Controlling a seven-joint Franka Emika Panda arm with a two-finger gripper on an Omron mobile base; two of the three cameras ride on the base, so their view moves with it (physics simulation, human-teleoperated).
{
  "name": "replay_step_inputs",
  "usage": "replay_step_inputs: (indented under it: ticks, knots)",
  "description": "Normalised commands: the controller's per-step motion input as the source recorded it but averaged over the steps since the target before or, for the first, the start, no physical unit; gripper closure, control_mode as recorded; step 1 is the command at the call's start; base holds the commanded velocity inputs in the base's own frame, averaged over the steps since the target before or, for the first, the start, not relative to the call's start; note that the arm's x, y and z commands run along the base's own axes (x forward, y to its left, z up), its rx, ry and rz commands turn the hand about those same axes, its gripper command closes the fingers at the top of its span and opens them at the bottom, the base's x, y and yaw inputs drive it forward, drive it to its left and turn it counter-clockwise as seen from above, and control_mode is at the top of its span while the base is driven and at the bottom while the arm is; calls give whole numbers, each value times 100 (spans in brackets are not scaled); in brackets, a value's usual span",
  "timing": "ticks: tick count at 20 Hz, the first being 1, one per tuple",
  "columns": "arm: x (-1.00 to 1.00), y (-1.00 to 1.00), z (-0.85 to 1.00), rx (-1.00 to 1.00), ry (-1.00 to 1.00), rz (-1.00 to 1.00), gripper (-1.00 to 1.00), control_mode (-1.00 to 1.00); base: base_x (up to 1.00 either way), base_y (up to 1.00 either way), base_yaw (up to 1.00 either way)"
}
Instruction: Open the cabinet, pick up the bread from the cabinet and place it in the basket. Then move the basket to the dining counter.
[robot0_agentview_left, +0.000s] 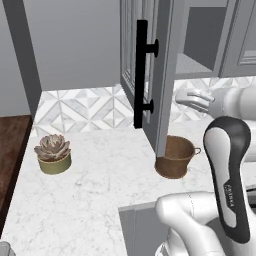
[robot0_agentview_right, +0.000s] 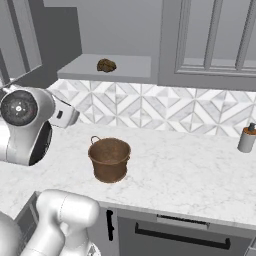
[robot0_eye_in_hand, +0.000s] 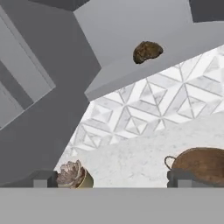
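Hardly any writing can be read here. The one trace is a short line of small pale lettering running lengthwise down the dark cover of the robot arm (robot0_agentview_left: 233, 192) in the left base view, too small and blurred to make out. The cabinet, the bread, the basket and the bench carry no legible label, brand or number.

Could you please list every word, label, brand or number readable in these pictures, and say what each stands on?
Small grey lettering runs down the dark cover of the robot arm in the left base view: too blurred to read.
The soap dispenser, the basket, the cabinet door and the succulent pot carry no readable text.
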Motion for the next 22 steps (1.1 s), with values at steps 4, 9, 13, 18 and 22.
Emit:
replay_step_inputs:
  ticks: [4, 9, 13, 18, 22]
  knots:
    - [26, -76, 60, -8, 0, -6, -100, -100, 0, 0, 0]
    - [90, -18, 71, -25, 0, -10, -100, -100, 0, 0, 0]
    - [100, 0, 4, -22, 14, -3, -100, -100, 0, 0, 0]
    - [99, 0, -35, -20, 19, 0, -100, -100, 0, 0, 0]
    - [88, 0, 0, -1, 11, -3, -100, -100, 0, 0, 0]
